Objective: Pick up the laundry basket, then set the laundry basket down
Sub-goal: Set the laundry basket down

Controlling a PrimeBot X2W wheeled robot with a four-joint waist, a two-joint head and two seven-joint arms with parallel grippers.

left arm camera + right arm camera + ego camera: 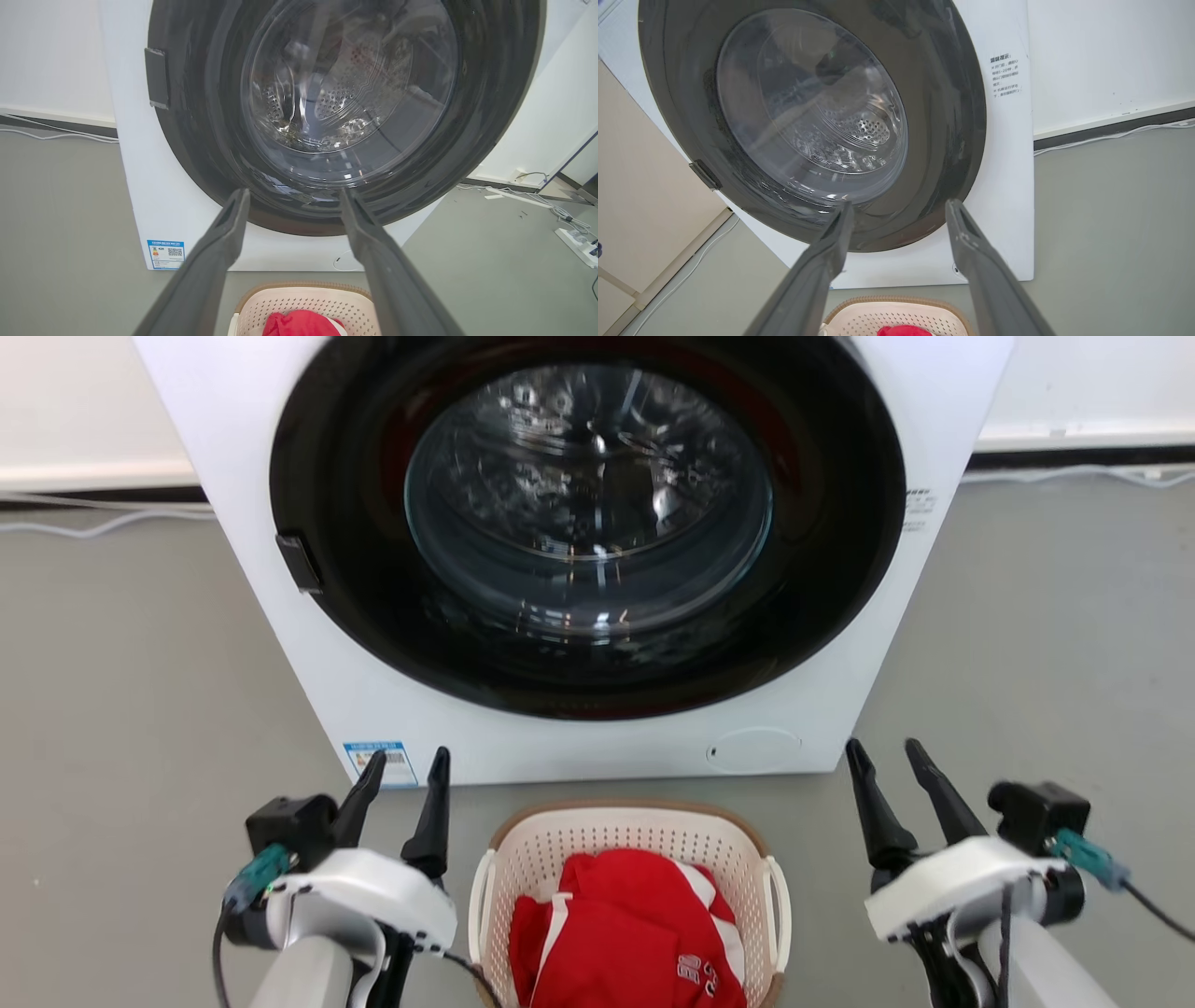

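Observation:
The laundry basket (pixel 537 854) stands on the grey floor just in front of the washer, between my two arms; it is cream, perforated, with a brown rim and white loop handles. Red and white clothing (pixel 625 933) fills it. The basket's far rim also shows low in the left wrist view (pixel 299 301) and the right wrist view (pixel 896 310). My left gripper (pixel 406 770) is open to the basket's left, apart from it and holding nothing. My right gripper (pixel 882 753) is open to its right, also clear of it.
The white washer (pixel 308 644) with its big round dark glass door (pixel 588 523) stands right behind the basket. Cables (pixel 93 523) run along the wall's base. A power strip (pixel 577 240) lies on the floor to the right. Bare floor lies on both sides.

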